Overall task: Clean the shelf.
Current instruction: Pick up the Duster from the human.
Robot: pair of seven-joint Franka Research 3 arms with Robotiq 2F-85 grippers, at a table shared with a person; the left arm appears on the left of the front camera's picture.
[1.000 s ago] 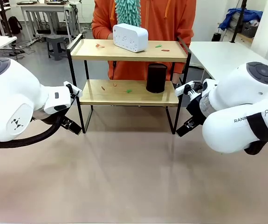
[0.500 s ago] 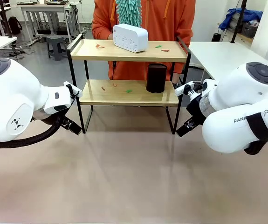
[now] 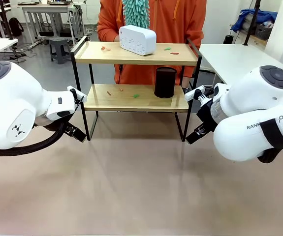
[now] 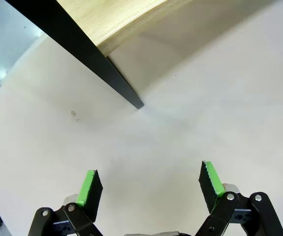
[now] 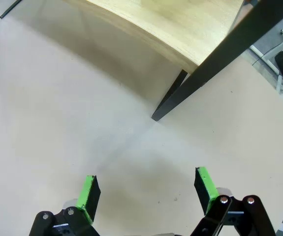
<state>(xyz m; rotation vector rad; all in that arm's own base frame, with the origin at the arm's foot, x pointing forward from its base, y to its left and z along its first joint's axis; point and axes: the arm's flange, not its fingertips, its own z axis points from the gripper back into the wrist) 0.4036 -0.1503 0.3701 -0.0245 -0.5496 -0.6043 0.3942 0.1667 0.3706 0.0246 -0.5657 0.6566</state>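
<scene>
Shelf [image 3: 98, 98] littered; left hand [image 4: 150, 178], right hand [image 5: 146, 182] spread

The shelf [image 3: 131, 97], at twelve o'clock on the table [image 3: 131, 187], had pale, matt wooden boards in a thin black metal frame. The tabletop looked smooth, beige and slightly shiny. On the upper board a white box [image 3: 138, 39] was glossy plastic; at four o'clock from it, a black cylinder [image 3: 165, 82] looked matt. The left arm [image 3: 13, 110] and right arm [image 3: 259, 118] had smooth, shiny white shells. The left gripper [image 4: 150, 183] and right gripper [image 5: 147, 189] carried matt green pads.
</scene>
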